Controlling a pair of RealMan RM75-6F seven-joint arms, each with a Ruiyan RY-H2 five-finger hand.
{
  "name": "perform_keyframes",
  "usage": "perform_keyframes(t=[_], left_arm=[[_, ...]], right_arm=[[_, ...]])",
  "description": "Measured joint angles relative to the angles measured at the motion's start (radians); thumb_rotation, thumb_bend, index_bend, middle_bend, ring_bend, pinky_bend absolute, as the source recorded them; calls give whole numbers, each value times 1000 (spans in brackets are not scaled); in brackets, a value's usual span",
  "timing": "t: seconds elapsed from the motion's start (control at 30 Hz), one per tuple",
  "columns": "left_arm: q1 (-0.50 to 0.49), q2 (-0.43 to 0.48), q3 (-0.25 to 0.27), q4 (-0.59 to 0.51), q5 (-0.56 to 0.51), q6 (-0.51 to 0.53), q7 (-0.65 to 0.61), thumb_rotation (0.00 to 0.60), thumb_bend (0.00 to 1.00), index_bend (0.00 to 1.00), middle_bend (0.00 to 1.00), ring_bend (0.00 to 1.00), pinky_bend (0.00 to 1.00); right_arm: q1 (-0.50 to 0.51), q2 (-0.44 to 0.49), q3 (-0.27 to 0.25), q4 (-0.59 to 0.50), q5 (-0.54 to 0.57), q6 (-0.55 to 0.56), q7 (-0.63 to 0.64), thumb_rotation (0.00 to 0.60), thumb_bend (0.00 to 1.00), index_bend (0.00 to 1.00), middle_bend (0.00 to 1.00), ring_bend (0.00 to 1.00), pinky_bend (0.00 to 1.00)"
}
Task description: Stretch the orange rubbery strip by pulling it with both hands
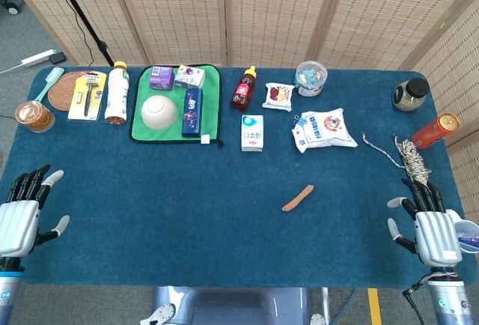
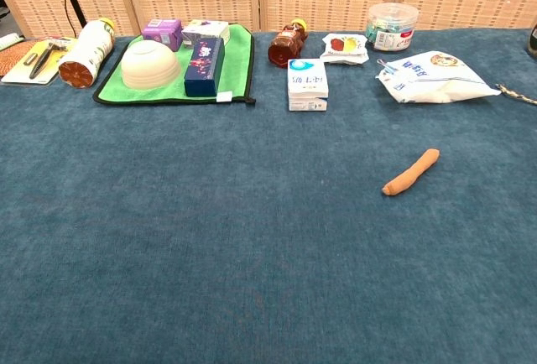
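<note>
The orange rubbery strip [image 1: 298,198] lies loose on the blue table, right of centre; the chest view shows the strip [image 2: 411,172] slanted, with nothing touching it. My left hand [image 1: 20,215] hovers at the table's front left corner, fingers spread and empty. At the front right corner my right hand [image 1: 429,228] is likewise spread and empty, far from the strip. Neither hand appears in the chest view.
A green mat [image 1: 212,108] with a white bowl [image 1: 159,111] and small boxes lies at the back. A white box [image 1: 253,132], sauce bottle [image 1: 243,88], white pouch [image 1: 324,129], coiled rope [image 1: 409,158] and red can [image 1: 435,131] sit behind and right.
</note>
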Motion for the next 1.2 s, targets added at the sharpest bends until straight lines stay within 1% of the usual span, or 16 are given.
perform_keyframes(t=[0.2,0.37,0.5,0.6,0.73,0.97,1.2], left_arm=[[-15,7,-13,0,-3,-10,1,600,261,151,56,13,0],[-27,23,-22,-3,3,-14,9,600,261,152,56,13,0],[-32,32,-29,-8,-1,-16,12,600,261,152,56,13,0],[-36,39,-32,-13,-1,-17,15,600,261,152,56,13,0],[-42,48,-36,-17,6,-17,23,600,261,152,56,13,0],[-54,55,-35,-21,8,-35,24,600,261,152,56,13,0],[-62,52,-35,-20,-1,-44,29,600,261,152,56,13,0]], right_arm=[[54,5,16,-6,-4,-68,29,600,419,419,141,80,23],[123,8,37,-1,-13,-140,68,600,419,391,141,73,23],[177,8,50,12,-25,-196,93,600,419,390,141,70,14],[218,7,58,25,-34,-239,106,600,419,388,140,50,2],[273,0,68,46,-46,-295,120,600,420,393,140,22,0],[359,-23,71,103,-55,-394,123,600,420,392,134,15,0],[433,-59,66,177,-40,-487,125,600,420,405,134,15,0]])
